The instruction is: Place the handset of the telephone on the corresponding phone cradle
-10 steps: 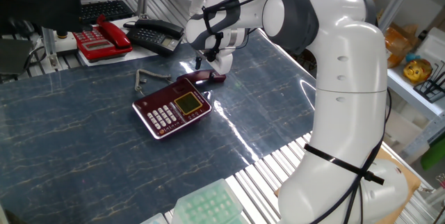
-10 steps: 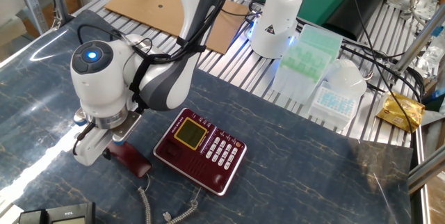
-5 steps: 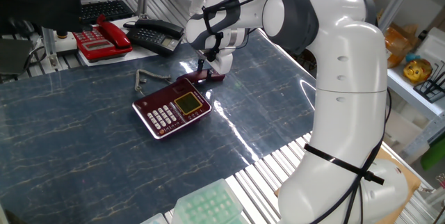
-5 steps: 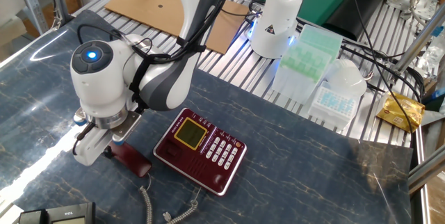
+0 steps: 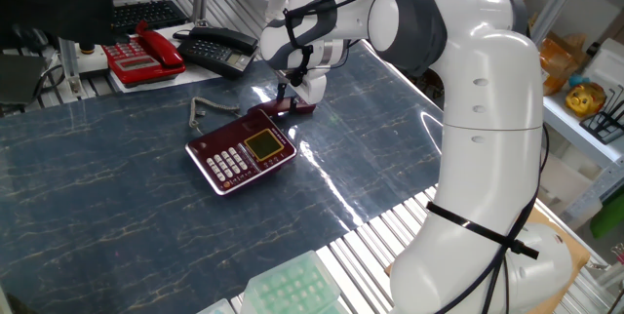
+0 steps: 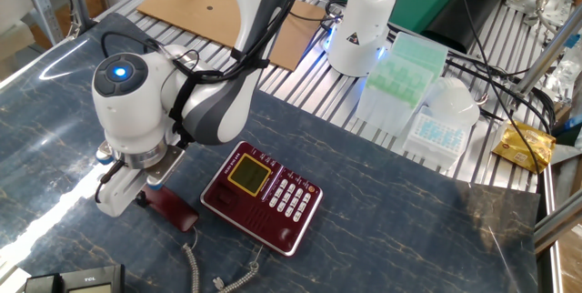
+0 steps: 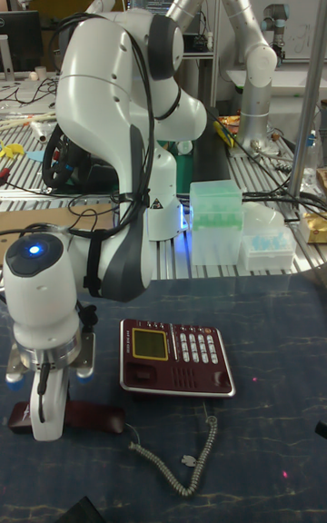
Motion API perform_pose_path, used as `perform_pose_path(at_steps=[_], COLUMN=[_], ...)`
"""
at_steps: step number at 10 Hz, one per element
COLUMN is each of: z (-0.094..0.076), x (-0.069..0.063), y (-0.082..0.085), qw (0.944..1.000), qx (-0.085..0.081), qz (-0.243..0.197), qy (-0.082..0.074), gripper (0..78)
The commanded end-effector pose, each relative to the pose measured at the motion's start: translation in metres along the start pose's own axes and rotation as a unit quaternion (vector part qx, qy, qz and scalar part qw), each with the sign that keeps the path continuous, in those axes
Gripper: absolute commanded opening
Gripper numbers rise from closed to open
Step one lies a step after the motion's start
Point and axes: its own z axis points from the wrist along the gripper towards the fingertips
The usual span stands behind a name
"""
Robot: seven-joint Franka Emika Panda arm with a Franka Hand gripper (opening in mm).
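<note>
The dark red telephone (image 5: 244, 153) (image 6: 264, 197) (image 7: 177, 358) lies flat on the blue table, its yellow-framed screen dark. Its phone cradle (image 6: 244, 229) (image 7: 177, 385) is the bare long edge on the cord side, with nothing in it. The handset (image 5: 297, 108) (image 6: 175, 208) (image 7: 86, 416) lies on the table beside the phone, apart from it. A grey coiled cord (image 5: 210, 108) (image 7: 186, 459) trails from it. My gripper (image 5: 286, 100) (image 6: 141, 199) (image 7: 44, 419) is down over one end of the handset, fingers on either side. They are still open and do not grip it yet.
A bright red phone (image 5: 146, 56) and a black phone (image 5: 216, 49) sit at the table's far edge. Green pipette-tip racks (image 6: 400, 65) (image 5: 292, 285) stand on the metal rails beyond the table edge. Cardboard (image 6: 209, 6) lies behind my arm.
Between one second and half a second ago my gripper stayed at the same height over the handset. Since then nothing has visibly moved.
</note>
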Motion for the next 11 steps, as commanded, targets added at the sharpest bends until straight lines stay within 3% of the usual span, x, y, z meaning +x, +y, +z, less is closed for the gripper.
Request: perform_pose_path(at_steps=[1,4,11], z=[-0.039,-0.045,-0.084], x=[-0.006,-0.002,0.017], y=[0.001,0.006,0.025], qw=[0.9996,0.9997,0.9999], qx=[0.01,0.006,0.005], qz=[-0.024,-0.022,0.008], qy=[-0.008,-0.011,-0.007], gripper=[1.3,1.3,1.3])
